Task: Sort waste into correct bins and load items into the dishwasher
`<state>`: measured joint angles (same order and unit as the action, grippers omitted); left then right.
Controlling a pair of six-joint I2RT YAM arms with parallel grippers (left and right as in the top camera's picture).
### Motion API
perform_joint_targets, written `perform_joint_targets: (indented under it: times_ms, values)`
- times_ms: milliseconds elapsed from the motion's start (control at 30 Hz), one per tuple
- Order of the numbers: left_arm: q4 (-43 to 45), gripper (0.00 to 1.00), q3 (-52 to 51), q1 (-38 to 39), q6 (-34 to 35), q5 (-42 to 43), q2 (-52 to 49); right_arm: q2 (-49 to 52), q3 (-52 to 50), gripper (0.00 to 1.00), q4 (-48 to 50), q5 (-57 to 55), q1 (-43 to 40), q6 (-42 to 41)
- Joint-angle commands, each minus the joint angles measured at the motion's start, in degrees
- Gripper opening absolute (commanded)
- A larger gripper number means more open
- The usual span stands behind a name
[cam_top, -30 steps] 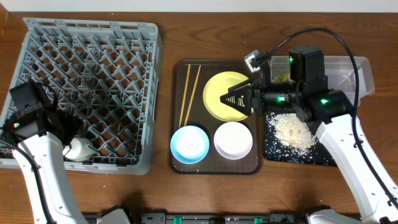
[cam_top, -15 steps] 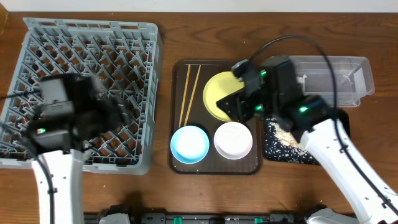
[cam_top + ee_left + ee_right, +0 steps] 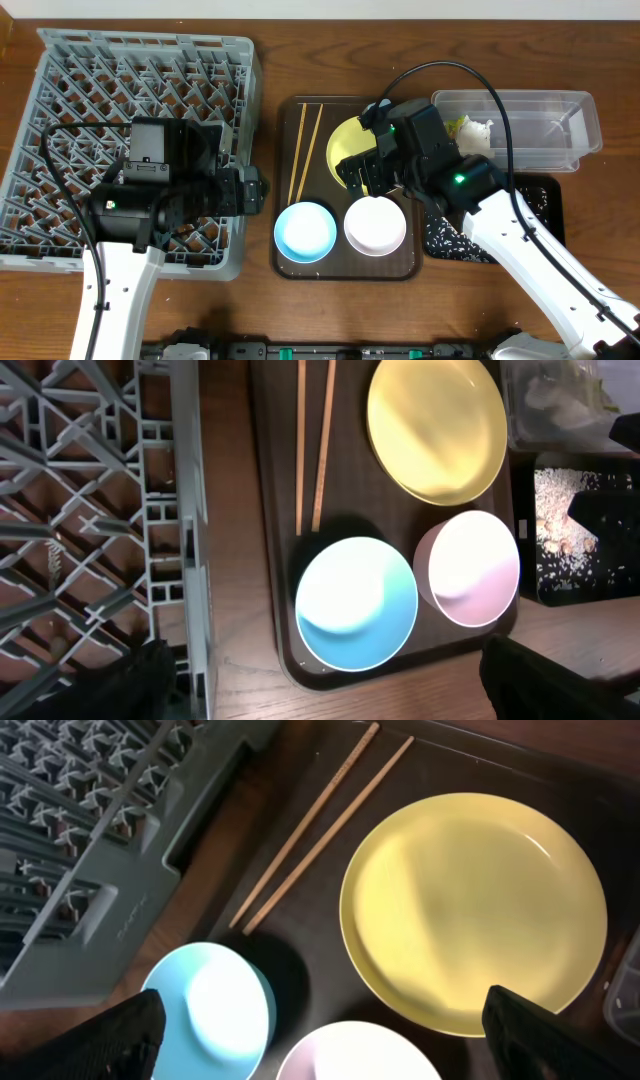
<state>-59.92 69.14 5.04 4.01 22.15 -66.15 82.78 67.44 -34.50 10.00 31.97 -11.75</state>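
Right gripper (image 3: 322,1005) and left gripper (image 3: 325,652) both hang spread, empty; the flat yellow plate (image 3: 470,910) just ahead of the right jaws may skid into the chopsticks (image 3: 309,820) if pinched shallowly

Two arms in white and black.
Smooth white shells along the long links of the left arm (image 3: 118,300) and the right arm (image 3: 530,250); boxy matt black housings at the wrist ends, each lit by a small green light (image 3: 458,180). Thin black cable (image 3: 440,66) arched over the right arm, another black lead trailing beside the left. From the wrist cameras, blunt dark fingers (image 3: 145,678) at the lower corners of each view, blurred and nearly featureless, the same black as the housings.
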Motion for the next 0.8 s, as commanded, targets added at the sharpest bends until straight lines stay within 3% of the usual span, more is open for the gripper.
perform_joint_targets:
  times_ms: [0,533,767]
  values:
    - [0.00,0.98,1.27,0.17,-0.57,0.11,0.20,0.00,0.37,0.99,-0.09,-0.72,0.15,-0.44]
    - [0.00,0.98,1.27,0.17,-0.55,0.11,0.20,-1.14,0.37,0.99,-1.86,-4.90,-1.75,1.53]
    - [0.00,0.98,1.27,0.20,-0.57,0.11,0.20,-14.78,-0.07,0.99,-0.85,-14.27,-3.61,10.32]
